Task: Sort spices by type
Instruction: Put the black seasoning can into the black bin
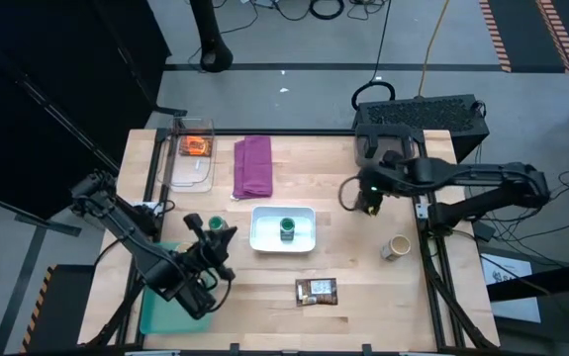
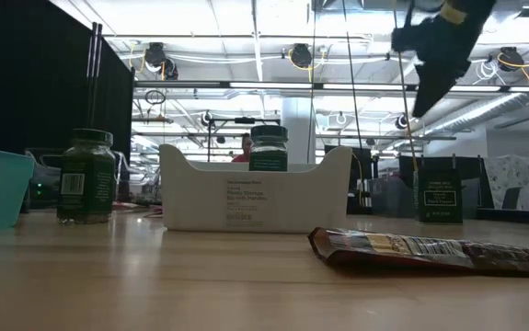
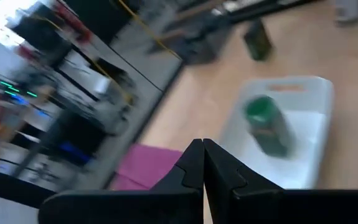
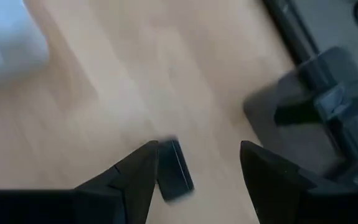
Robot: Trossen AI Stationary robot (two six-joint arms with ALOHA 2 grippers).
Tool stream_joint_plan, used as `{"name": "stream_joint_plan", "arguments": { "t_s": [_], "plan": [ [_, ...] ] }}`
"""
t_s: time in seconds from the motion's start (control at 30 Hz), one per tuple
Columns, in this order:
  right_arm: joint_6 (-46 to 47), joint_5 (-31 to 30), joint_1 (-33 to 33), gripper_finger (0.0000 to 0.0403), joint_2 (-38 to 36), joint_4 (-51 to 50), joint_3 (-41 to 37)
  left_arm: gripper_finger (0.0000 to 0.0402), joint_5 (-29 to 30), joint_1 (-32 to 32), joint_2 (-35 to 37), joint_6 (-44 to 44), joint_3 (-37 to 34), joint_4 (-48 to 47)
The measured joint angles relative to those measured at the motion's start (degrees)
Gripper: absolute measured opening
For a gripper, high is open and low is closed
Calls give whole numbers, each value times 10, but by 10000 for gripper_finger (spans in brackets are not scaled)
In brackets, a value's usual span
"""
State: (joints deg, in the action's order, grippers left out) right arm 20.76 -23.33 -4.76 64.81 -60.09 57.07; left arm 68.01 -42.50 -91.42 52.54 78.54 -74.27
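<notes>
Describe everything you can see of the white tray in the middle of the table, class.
The white tray is a shallow rectangular bin with rounded corners, plastic by its look, resting flat on the wooden table near the centre. Its long side shows a dipped rim and a small printed label in the low view. One green-lidded jar stands upright inside it. The purple cloth lies just behind it, apart. No end effector touches it.

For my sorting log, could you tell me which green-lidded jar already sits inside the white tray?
The green-lidded jar standing upright in the white tray; the other green-lidded one stands on the bare table.
</notes>
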Motion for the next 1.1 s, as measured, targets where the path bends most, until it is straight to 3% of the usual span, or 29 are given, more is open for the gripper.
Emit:
{"name": "stream_joint_plan", "arguments": {
  "t_s": [0.2, 0.67, 0.93, 1.1],
  "plan": [
    [-121, 88, -49, 210, 90, -68, 15, 5, 64, 40, 0, -25, 0, -20],
    [-303, 175, -119, 250, 129, -36, 4, 5, 58, 92, 0, -34, 0, -39],
    [-321, 173, -137, 260, 129, 46, -72, 5, 58, 92, 0, -35, 0, -41],
    [-304, 175, -139, 236, 129, 72, -94, 5, 55, 92, 0, -34, 0, -36]
  ]
}}
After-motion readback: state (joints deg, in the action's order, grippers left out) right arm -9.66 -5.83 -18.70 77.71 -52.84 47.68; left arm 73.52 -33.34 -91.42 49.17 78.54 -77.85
